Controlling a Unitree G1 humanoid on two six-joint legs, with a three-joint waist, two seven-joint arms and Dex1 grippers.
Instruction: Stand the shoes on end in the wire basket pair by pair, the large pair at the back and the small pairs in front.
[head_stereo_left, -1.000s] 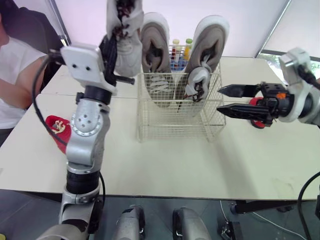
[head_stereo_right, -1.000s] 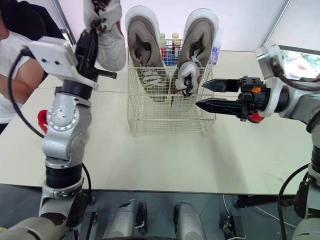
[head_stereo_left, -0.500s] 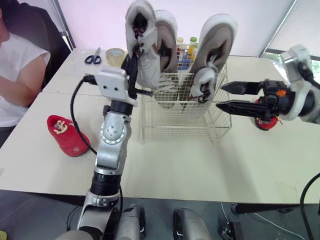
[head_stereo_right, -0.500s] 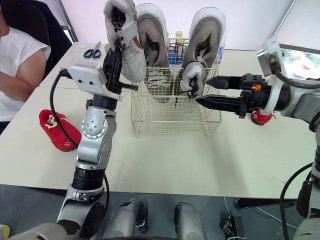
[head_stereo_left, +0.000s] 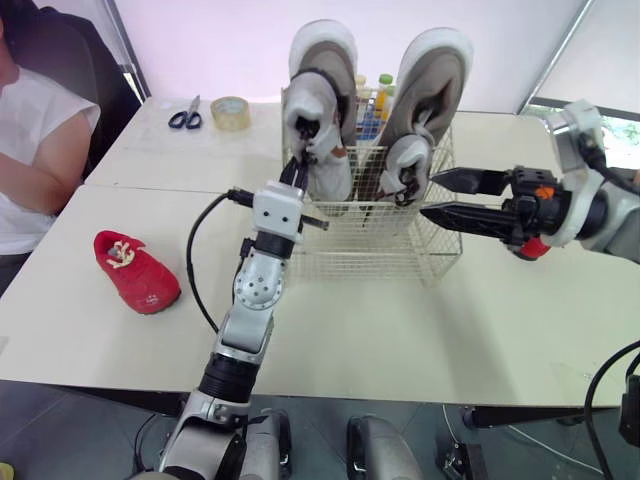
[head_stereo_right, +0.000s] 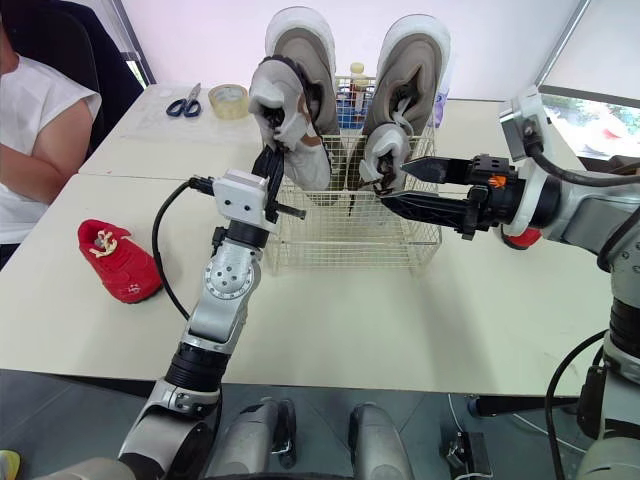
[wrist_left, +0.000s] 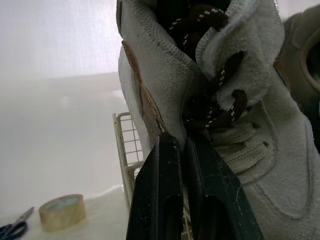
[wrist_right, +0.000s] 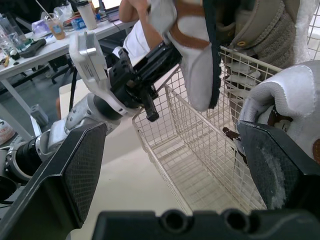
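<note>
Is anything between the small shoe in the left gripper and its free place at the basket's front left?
Nothing visible. The small shoe in the left gripper hangs over the wire basket's front left, where the floor looks bare. The other small shoe stands front right, the open right gripper beside it.

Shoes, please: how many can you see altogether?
6: two large shoes stand at the wire basket's back, a small shoe in front, another in the left tool; one red shoe lies left, one peeks behind the right tool.
</note>
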